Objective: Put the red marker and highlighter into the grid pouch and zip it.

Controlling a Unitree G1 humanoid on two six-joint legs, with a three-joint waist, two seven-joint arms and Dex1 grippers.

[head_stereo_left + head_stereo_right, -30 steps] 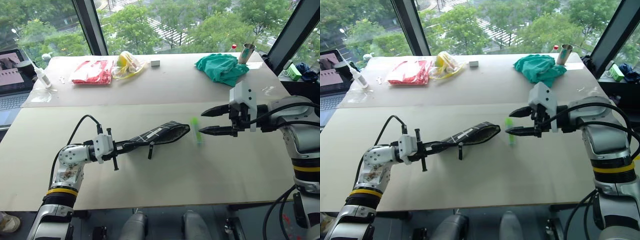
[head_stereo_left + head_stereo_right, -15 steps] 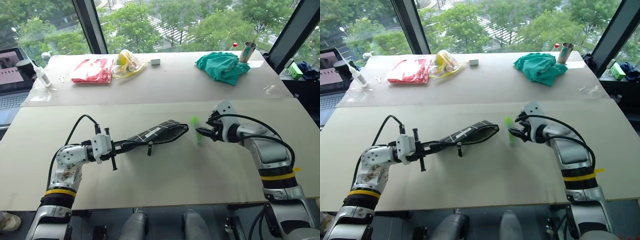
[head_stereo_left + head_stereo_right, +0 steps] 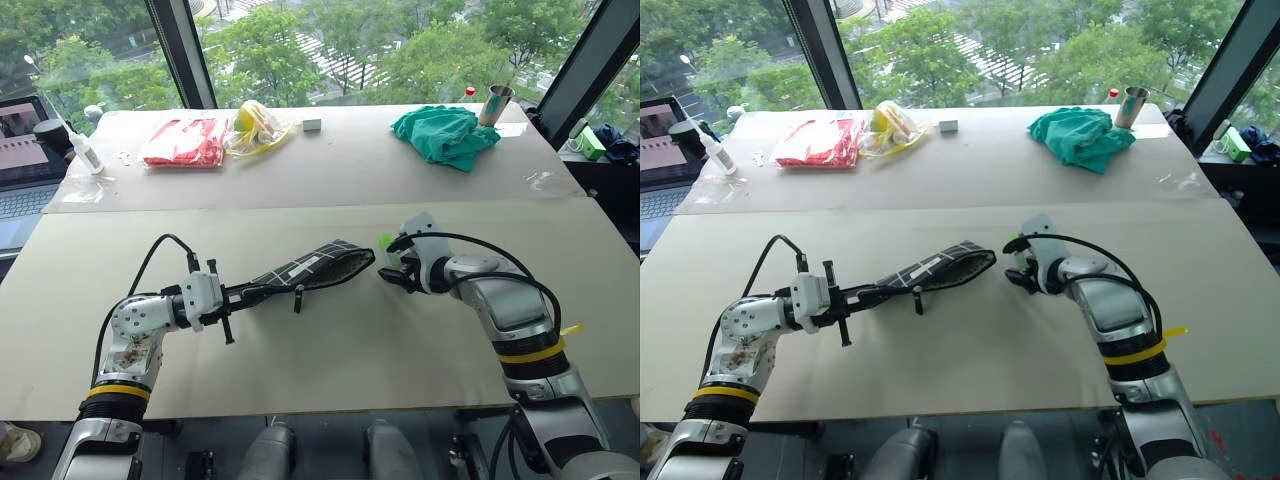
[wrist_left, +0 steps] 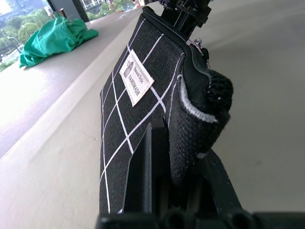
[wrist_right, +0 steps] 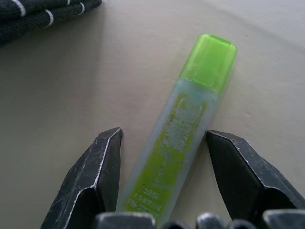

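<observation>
The grid pouch (image 3: 310,268) is black with white lines and a small white label (image 4: 136,78). It hangs level above the table, and my left gripper (image 3: 240,293) is shut on its near end. The light-green highlighter (image 5: 183,138) lies flat on the table just right of the pouch's far tip, bright cap pointing away. My right gripper (image 3: 392,275) is tilted down over it and open, with one black finger (image 5: 102,164) on each side of the barrel. The red marker is at the table's far side, just left of the metal cup.
At the table's far side lie a red plastic bag (image 3: 183,143), a yellow bag (image 3: 255,125), a small white block (image 3: 311,125), a green cloth (image 3: 445,135) and a metal cup (image 3: 497,103). A laptop (image 3: 25,140) and a white bottle (image 3: 82,152) sit far left.
My right gripper has come down and tipped forward, moving in from the right until its fingers straddle the highlighter. The left gripper and the pouch have stayed put.
</observation>
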